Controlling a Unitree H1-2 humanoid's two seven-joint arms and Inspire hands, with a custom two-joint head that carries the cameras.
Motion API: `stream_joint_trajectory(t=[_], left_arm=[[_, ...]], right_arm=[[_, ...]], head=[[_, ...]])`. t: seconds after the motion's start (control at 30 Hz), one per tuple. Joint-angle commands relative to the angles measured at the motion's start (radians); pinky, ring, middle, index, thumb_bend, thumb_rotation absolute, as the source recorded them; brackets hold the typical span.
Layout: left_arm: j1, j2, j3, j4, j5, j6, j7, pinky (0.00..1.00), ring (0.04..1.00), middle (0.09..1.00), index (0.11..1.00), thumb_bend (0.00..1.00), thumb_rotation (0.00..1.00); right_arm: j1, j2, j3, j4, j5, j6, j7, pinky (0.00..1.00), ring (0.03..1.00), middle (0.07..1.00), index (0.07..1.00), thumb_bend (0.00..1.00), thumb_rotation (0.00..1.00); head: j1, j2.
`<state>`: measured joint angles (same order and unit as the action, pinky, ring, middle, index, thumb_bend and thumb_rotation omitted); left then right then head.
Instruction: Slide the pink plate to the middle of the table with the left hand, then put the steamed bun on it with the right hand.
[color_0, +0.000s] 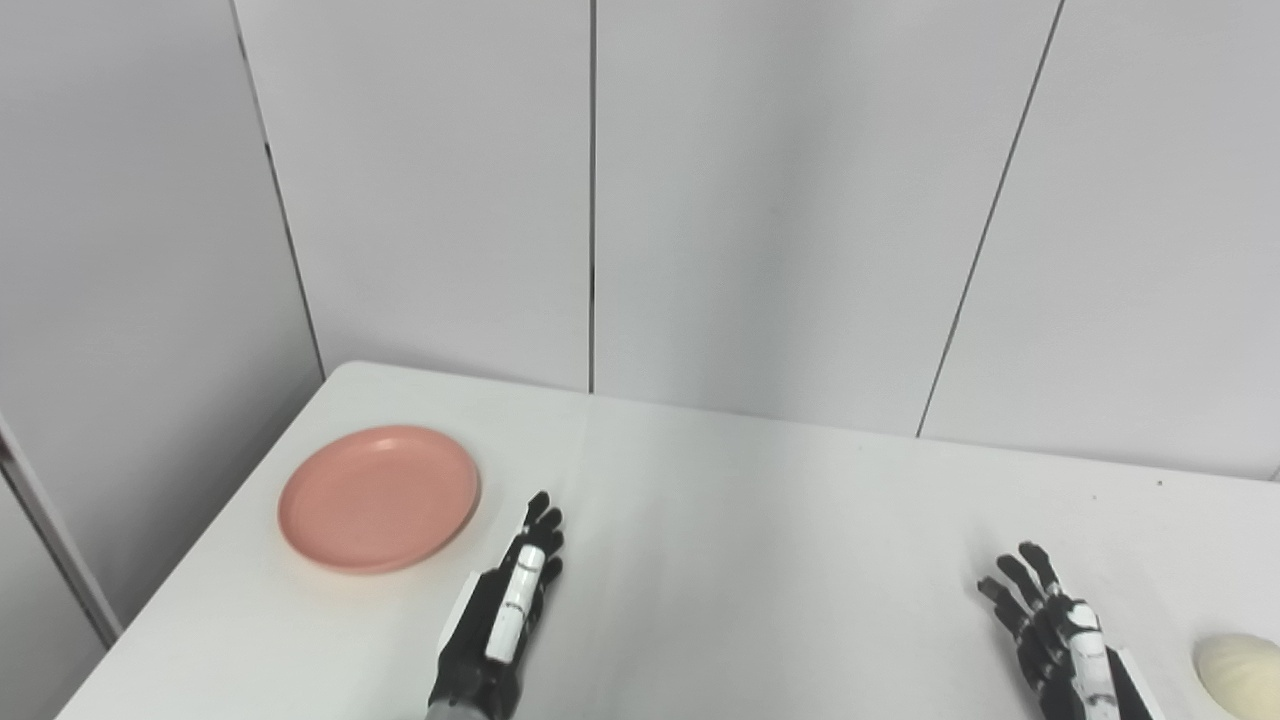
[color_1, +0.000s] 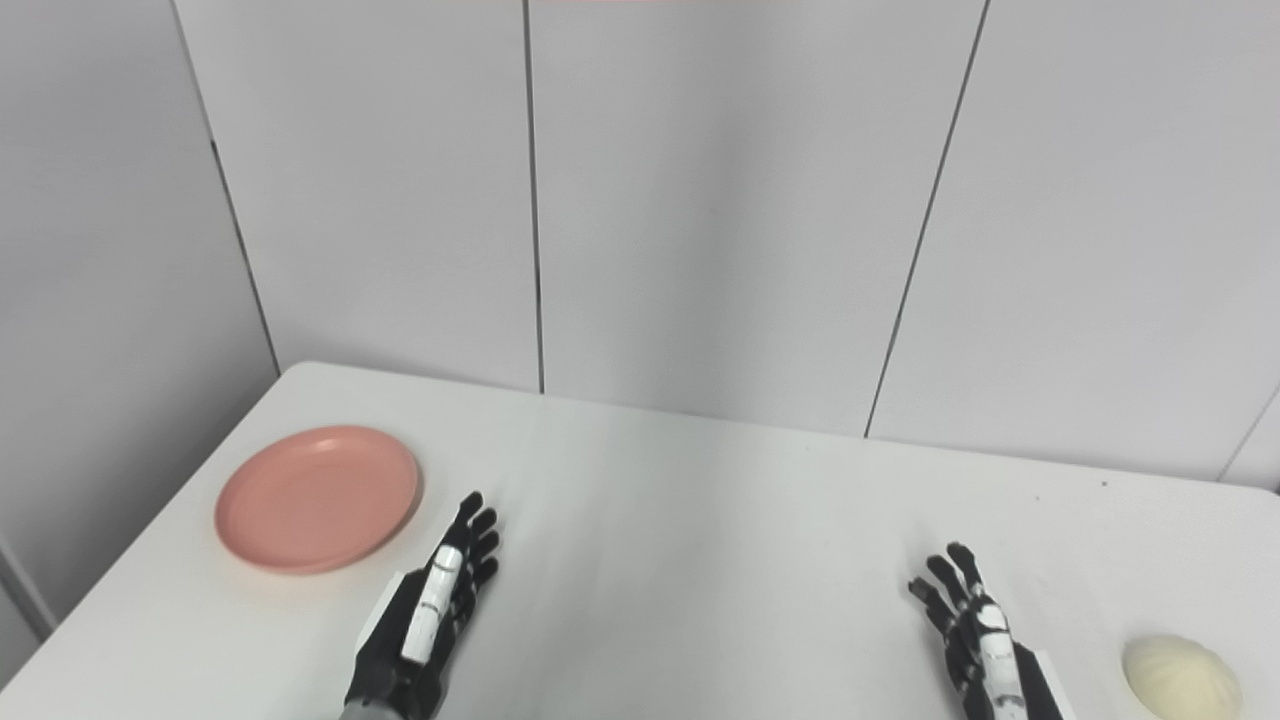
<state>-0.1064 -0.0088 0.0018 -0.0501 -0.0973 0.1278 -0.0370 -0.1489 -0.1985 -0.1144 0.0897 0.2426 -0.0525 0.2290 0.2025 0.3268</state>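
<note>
The pink plate (color_0: 380, 497) lies empty on the white table (color_0: 760, 520) near its far left side. My left hand (color_0: 510, 610) is open with its fingers straight, just to the right of the plate and a little nearer me, not touching it. The cream steamed bun (color_0: 1240, 675) sits at the right near the picture's bottom edge; it also shows in the right eye view (color_1: 1182, 678). My right hand (color_0: 1055, 625) is open with fingers spread, to the left of the bun and apart from it.
The table's left edge (color_0: 190, 570) runs close beside the plate. Grey wall panels (color_0: 600, 200) stand behind the table's far edge. The table surface between my two hands is bare white.
</note>
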Motion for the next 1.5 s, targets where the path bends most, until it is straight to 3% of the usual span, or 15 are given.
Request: stream_joint_trajectory(t=[0.0, 0.13, 0.37, 0.6, 0.67, 0.83, 1.0, 1.27, 1.47], left_arm=[[-0.038, 0.007, 0.012, -0.014, -0.021, -0.018, -0.011, 1.0, 1.0, 1.0, 1.0, 0.77, 0.91], [-0.055, 0.002, 0.029, -0.04, -0.034, -0.03, -0.005, 1.0, 0.989, 0.973, 1.0, 0.78, 0.88], [-0.109, 0.008, 0.068, -0.102, -0.062, -0.016, 0.008, 1.0, 0.981, 0.954, 1.0, 0.79, 0.92], [-0.237, 0.052, 0.13, -0.163, -0.111, 0.018, 0.01, 1.0, 0.964, 0.956, 0.988, 0.77, 0.95], [-0.279, 0.077, 0.148, -0.143, -0.114, 0.011, 0.008, 1.0, 0.947, 0.93, 0.931, 0.78, 0.96], [-0.352, 0.137, 0.177, -0.078, -0.087, -0.014, 0.013, 1.0, 0.93, 0.904, 0.896, 0.79, 0.97], [-0.424, 0.207, 0.219, 0.007, -0.08, -0.035, 0.024, 0.97, 0.899, 0.879, 0.865, 0.84, 0.92], [-0.477, 0.301, 0.239, 0.116, -0.069, -0.061, 0.014, 0.9, 0.879, 0.876, 0.871, 0.86, 0.96], [-0.5, 0.378, 0.275, 0.234, -0.08, -0.083, 0.006, 0.83, 0.856, 0.864, 0.85, 0.9, 0.93]], right_arm=[[0.025, 0.036, 0.017, 0.037, -0.009, -0.051, -0.005, 1.0, 0.902, 0.946, 0.976, 0.76, 1.0], [0.024, 0.043, 0.013, 0.042, -0.016, -0.058, -0.009, 1.0, 0.893, 0.941, 0.974, 0.77, 0.98], [0.028, 0.048, 0.009, 0.038, -0.013, -0.052, -0.008, 1.0, 0.892, 0.944, 0.97, 0.79, 0.96], [0.035, 0.05, 0.014, 0.028, -0.022, -0.041, -0.011, 1.0, 0.9, 0.948, 0.979, 0.79, 0.97], [0.034, 0.051, 0.016, 0.029, -0.028, -0.044, -0.012, 1.0, 0.9, 0.949, 0.985, 0.79, 0.99], [0.032, 0.052, 0.016, 0.027, -0.033, -0.04, -0.014, 1.0, 0.9, 0.949, 0.989, 0.79, 0.99], [0.023, 0.054, 0.01, 0.041, -0.022, -0.049, -0.011, 1.0, 0.888, 0.946, 0.987, 0.79, 0.97], [0.015, 0.048, 0.008, 0.052, -0.033, -0.046, -0.019, 1.0, 0.882, 0.941, 0.983, 0.8, 0.97], [0.001, 0.044, 0.008, 0.076, -0.035, -0.049, -0.025, 0.98, 0.868, 0.934, 0.97, 0.81, 0.96]], head=[[-0.01, -0.005], [-0.022, -0.003], [-0.033, 0.009], [-0.031, 0.025], [-0.034, 0.028], [-0.039, 0.032], [-0.041, 0.037], [-0.045, 0.043], [-0.047, 0.039]])
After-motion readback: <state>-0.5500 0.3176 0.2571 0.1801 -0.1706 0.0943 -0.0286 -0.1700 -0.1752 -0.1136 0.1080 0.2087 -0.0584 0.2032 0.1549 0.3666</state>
